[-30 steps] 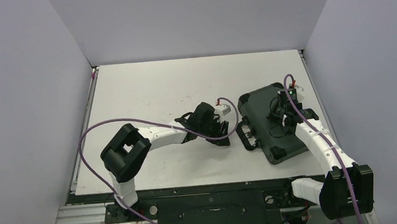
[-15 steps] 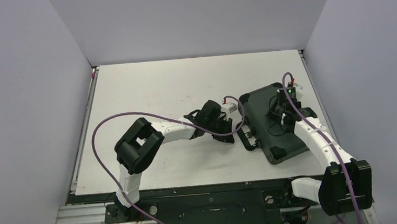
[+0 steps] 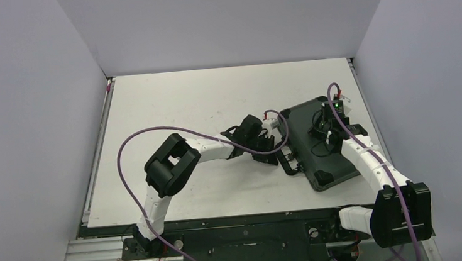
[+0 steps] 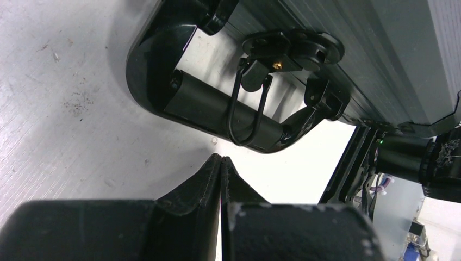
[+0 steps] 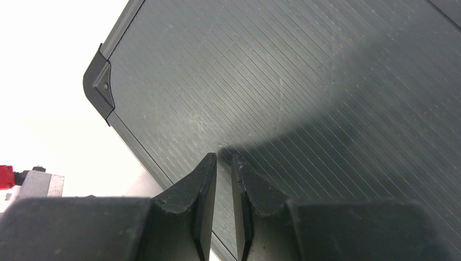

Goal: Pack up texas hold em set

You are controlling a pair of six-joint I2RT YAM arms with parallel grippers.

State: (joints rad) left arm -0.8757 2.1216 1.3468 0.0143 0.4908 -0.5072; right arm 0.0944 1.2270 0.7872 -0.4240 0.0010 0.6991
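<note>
Reaching further right than a second ago, the left arm has brought the left gripper [image 4: 221,160] up to the case's handle side, and its jaws have gone from part open to pressed together on nothing. On the white table [image 3: 170,110] the black case [image 3: 307,124] lies flat at the right side with its lid down; no chips, cards or dice are in view. The right gripper [image 5: 224,159] stands over the ribbed lid, fingers nearly together with a thin gap and nothing between them; whether the tips touch the lid cannot be told. The shell looks rigid and probably heavy if filled, and its lid offers no pinch. The handle [image 4: 217,109], just beyond the left fingertips, seems the surest hold. A thin wire latch loop [image 4: 247,117] hangs across it, likely stiff and fiddly.
</note>
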